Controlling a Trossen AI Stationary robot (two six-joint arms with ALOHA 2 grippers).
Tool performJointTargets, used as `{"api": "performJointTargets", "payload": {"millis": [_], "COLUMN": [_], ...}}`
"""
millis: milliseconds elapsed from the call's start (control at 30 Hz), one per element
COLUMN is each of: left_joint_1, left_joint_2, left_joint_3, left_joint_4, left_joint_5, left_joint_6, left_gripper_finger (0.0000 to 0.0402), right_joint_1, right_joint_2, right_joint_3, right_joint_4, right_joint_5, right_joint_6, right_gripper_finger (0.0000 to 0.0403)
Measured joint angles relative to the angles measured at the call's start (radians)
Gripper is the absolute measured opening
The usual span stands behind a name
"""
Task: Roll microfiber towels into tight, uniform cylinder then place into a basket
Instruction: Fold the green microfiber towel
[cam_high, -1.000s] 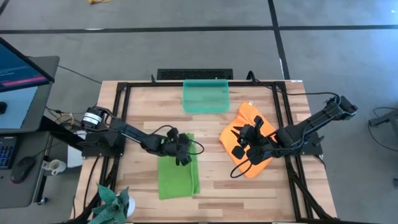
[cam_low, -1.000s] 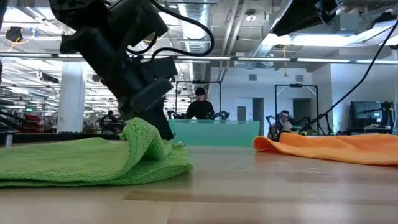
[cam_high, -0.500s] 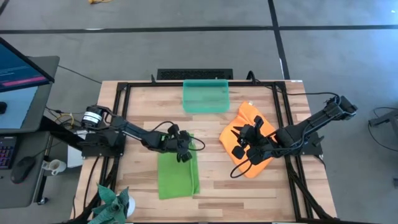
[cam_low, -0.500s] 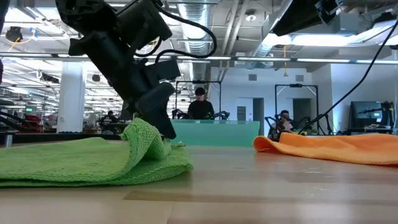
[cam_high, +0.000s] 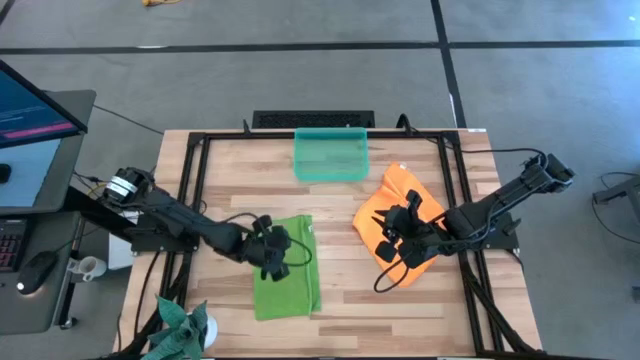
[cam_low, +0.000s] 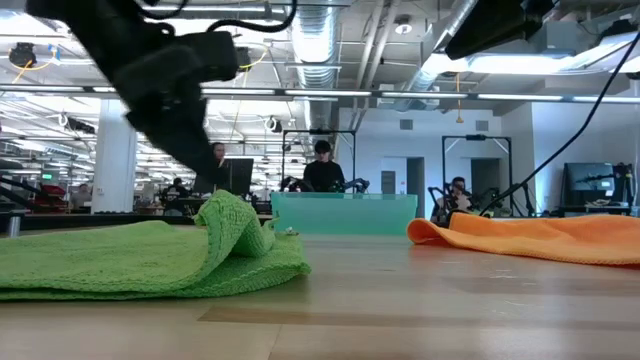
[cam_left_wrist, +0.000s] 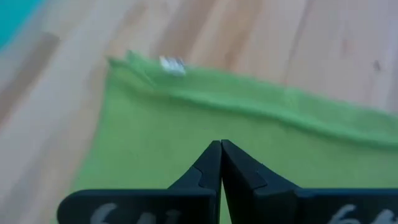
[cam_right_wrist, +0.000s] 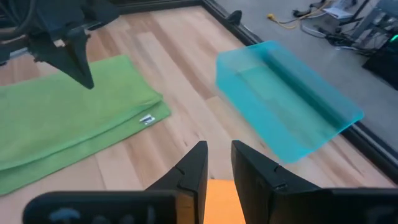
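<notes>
Two towels lie unrolled on the worktop (cam_high: 340, 300). At left, the left gripper (cam_high: 268, 250) hovers over the green towel (cam_high: 290, 285), its jaws pressed together and holding nothing. That towel's long axis runs from the near edge toward the basket (cam_high: 331, 155), and its right long side is folded over. At right, the right gripper (cam_high: 392, 232) sits over the orange towel (cam_high: 395, 190) with jaws slightly spread. Judgement: the left arm is the nearer to the green towel.

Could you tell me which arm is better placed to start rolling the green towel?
The left. Its gripper hangs over the green towel with fingers shut, while the right gripper sits over the orange towel.
</notes>
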Motion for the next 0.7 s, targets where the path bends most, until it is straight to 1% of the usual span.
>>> {"api": "performJointTargets", "payload": {"millis": [100, 200, 300, 367, 467, 567, 700], "left_joint_1": [-0.033, -0.048, -0.034, -0.013, 0.017, 0.04, 0.058], "left_joint_2": [0.043, 0.096, 0.153, 0.178, 0.207, 0.209, 0.211], "left_joint_3": [-0.001, 0.0, -0.001, 0.003, 0.005, 0.004, 0.003], "left_joint_4": [0.007, 0.053, 0.1, 0.142, 0.181, 0.203, 0.229], "left_joint_5": [0.047, 0.106, 0.192, 0.232, 0.256, 0.268, 0.267], "left_joint_6": [-0.036, -0.038, 0.009, 0.025, 0.026, 0.03, 0.088], "left_gripper_finger": [0.0, 0.0, 0.0, 0.0, 0.0, 0.0, 0.0], "right_joint_1": [0.01, 0.012, 0.008, 0.006, 0.003, 0.003, 0.003], "right_joint_2": [0.0, 0.0, 0.0, 0.0, 0.0, 0.0, 0.0], "right_joint_3": [0.0, 0.0, 0.0, 0.0, 0.0, 0.0, 0.0], "right_joint_4": [0.005, 0.011, 0.012, 0.012, 0.012, 0.011, 0.011], "right_joint_5": [-0.001, -0.002, -0.001, -0.001, -0.001, -0.001, -0.001], "right_joint_6": [0.0, 0.0, 0.0, 0.0, 0.0, 0.0, 0.0], "right_gripper_finger": [0.0095, 0.0095, 0.0095, 0.0095, 0.0095, 0.0095, 0.0095]}}
